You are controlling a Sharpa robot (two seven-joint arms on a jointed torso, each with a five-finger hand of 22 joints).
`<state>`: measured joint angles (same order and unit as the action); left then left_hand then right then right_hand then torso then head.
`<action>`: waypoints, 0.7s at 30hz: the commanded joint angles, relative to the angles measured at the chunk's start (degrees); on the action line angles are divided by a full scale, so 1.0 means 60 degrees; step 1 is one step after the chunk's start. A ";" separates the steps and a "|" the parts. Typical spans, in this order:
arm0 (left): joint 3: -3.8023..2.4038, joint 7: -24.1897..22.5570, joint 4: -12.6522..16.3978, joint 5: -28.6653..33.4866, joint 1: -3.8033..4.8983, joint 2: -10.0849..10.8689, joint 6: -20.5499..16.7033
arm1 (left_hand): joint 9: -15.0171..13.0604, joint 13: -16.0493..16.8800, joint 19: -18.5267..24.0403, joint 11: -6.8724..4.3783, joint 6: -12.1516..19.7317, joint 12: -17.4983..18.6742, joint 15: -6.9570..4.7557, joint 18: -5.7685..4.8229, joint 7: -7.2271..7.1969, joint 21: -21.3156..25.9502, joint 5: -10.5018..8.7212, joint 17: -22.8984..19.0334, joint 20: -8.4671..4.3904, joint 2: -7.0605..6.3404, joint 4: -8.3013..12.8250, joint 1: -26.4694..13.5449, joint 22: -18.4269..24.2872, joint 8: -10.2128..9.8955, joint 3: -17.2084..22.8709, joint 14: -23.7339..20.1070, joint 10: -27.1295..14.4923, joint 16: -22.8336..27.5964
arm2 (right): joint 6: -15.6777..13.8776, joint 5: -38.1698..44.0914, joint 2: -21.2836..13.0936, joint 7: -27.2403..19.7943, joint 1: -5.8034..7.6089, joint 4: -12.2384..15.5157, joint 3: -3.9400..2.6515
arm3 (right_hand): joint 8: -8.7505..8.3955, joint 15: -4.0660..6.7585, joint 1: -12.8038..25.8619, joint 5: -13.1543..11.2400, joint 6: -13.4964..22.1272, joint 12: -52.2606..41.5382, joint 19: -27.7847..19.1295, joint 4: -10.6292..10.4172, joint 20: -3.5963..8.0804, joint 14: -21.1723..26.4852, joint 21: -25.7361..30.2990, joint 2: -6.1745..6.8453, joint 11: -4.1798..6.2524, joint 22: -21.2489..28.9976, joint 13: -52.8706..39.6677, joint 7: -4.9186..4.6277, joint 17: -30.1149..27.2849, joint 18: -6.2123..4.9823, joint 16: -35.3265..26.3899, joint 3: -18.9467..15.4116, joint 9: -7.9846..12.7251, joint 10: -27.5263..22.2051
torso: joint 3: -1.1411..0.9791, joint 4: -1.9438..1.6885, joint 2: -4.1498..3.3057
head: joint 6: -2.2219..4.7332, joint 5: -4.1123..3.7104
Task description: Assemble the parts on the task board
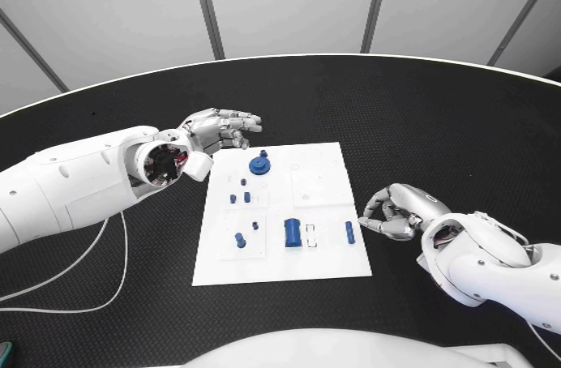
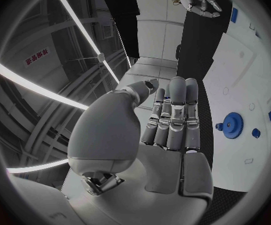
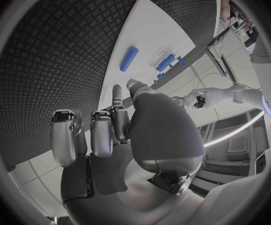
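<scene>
The white task board [image 1: 330, 161] lies mid-table. On it are a blue gear [image 1: 259, 167], several small pegs [image 1: 240, 198], a thick blue cylinder [image 1: 291, 232], a slim blue pin [image 1: 349, 233] and a small piece [image 1: 240, 240]. My left hand [image 1: 222, 129] hovers off the board's far left corner, its fingers straight and side by side, the thumb apart, holding nothing. The left wrist view has that hand [image 2: 167, 125] with the gear [image 2: 232, 125] beyond it. My right hand [image 1: 396, 210] sits just right of the board, level with the pin, fingers curled in on nothing. From the right wrist, the hand [image 3: 110, 130] faces the pin [image 3: 130, 58] and cylinder [image 3: 165, 62].
The black table [image 1: 456, 125] runs to a pale curved rim at the back. A thin white cable [image 1: 111, 283] loops over the table at the near left, under my left arm. Small shallow sockets mark the board's right half [image 1: 315, 177].
</scene>
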<state>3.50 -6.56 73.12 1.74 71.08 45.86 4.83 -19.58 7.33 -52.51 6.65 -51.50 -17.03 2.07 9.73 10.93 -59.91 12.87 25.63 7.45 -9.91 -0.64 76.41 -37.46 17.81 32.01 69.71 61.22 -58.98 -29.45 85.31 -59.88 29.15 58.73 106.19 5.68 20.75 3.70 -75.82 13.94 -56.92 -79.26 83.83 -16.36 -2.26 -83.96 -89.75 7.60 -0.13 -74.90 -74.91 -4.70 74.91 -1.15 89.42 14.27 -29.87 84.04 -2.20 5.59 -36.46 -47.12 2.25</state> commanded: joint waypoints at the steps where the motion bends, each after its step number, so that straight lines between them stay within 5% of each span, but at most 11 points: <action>1: 0.0000 -0.0001 0.0010 0.0000 0.0000 0.0005 0.0002 | -0.0009 0.0010 0.0004 0.0007 0.0036 -0.0066 0.0004 0.0142 0.0001 0.0047 0.0032 -0.0016 0.0020 0.0061 -0.0050 0.0032 0.0011 0.0017 -0.0023 -0.0086 -0.0076 -0.0033 | 0.0100 0.0005 0.0143 0.0075 -0.0004 -0.0080 0.0005 | -0.0047 -0.0030 0.0124 -0.0032 -0.0068 0.0049 0.1028 -0.0046 -0.0050 -0.0942 -0.0042 0.0106 -0.0017 -0.2516 -0.1556 0.0004 0.2247 0.0192 -0.0064 -0.0019 0.0014 0.0250 | 0.0013 -0.0012 0.0005 | -0.0031 -0.0008; 10: 0.0000 0.0000 0.0050 0.0001 0.0001 0.0034 -0.0004 | -0.0009 0.0010 0.0004 0.0007 0.0036 -0.0066 0.0004 0.0142 0.0001 0.0047 0.0032 -0.0016 0.0020 0.0061 -0.0050 0.0032 0.0011 0.0017 -0.0023 -0.0086 -0.0076 -0.0033 | 0.0555 0.0009 0.0451 0.0334 -0.0078 -0.0253 0.0025 | -0.0071 -0.0026 0.0643 -0.0139 -0.0185 0.0154 0.1028 -0.0057 -0.0046 -0.0932 -0.0042 0.0392 -0.0013 -0.2516 -0.1500 0.0013 0.2204 0.0192 -0.0093 -0.0275 -0.0008 0.0209 | 0.0013 -0.0011 -0.0005 | -0.0074 0.0006; 21: 0.0000 0.0006 0.0112 0.0001 0.0003 0.0102 -0.0033 | -0.0009 0.0010 0.0004 0.0007 0.0036 -0.0066 0.0004 0.0142 0.0001 0.0047 0.0032 -0.0016 0.0020 0.0061 -0.0050 0.0032 0.0011 0.0017 -0.0023 -0.0086 -0.0076 -0.0033 | 0.0703 0.0009 0.0645 0.0464 -0.0176 -0.0380 0.0031 | -0.0045 -0.0020 0.0734 -0.0081 -0.0231 0.0204 0.1028 -0.0049 -0.0042 -0.0926 -0.0042 0.0460 -0.0002 -0.2516 -0.1474 0.0031 0.2181 0.0192 -0.0109 -0.0374 -0.0055 0.0188 | 0.0019 -0.0007 0.0006 | -0.0127 0.0074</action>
<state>3.50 -6.53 73.77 1.75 71.09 46.44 4.64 -19.57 7.32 -52.51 6.65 -51.50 -17.03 2.07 9.73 10.93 -59.91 12.87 25.58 7.45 -9.91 -0.64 76.41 -37.47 17.80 32.01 69.71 61.22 -58.98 -25.25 85.36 -56.12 31.93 57.70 103.98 5.86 20.53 3.70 -71.83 13.42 -57.84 -78.31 83.83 -16.54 -2.26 -83.96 -89.75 10.51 -0.12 -74.90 -74.91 -4.61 74.95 -0.41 88.83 12.33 -30.14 84.04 -2.07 5.50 -36.47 -47.80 2.54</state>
